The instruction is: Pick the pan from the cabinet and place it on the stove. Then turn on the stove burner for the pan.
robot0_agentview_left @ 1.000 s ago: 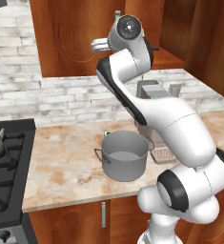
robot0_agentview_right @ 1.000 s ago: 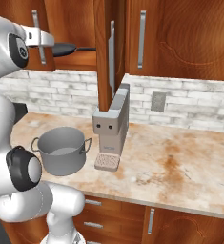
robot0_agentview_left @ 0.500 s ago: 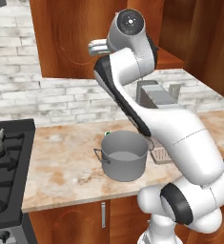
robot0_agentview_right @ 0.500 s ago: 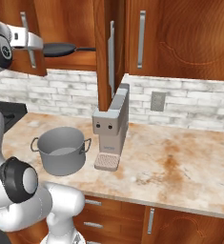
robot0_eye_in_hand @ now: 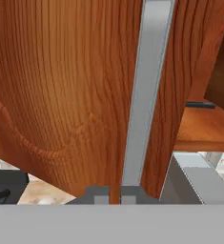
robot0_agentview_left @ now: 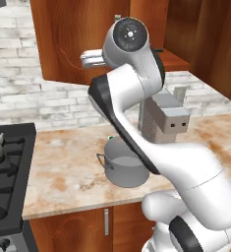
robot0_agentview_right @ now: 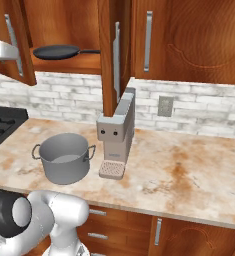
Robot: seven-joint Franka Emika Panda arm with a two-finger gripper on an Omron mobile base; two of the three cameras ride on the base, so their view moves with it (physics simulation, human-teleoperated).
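On the bottom shelf of the open cabinet (robot0_agentview_right: 64, 64), the pan (robot0_agentview_right: 56, 51) sits flat, its long axis running level along the shelf, black handle pointing right toward the open middle door (robot0_agentview_right: 112, 55). Stove (robot0_agentview_right: 3, 126) lies below left, well apart from pan. Grey pot (robot0_agentview_right: 65, 158) and coffee machine (robot0_agentview_right: 117, 134) stand on the counter (robot0_agentview_right: 189, 170).

Since a second ago the left door (robot0_agentview_left: 72, 39) has swung wider, leaving the pan fully exposed.

Arm reaches high and leftward, wrist level. Gripper (robot0_eye_in_hand: 115, 194) clenched at the foot of the door's silver bar handle (robot0_eye_in_hand: 144, 90); actual hold on the bar not clear.
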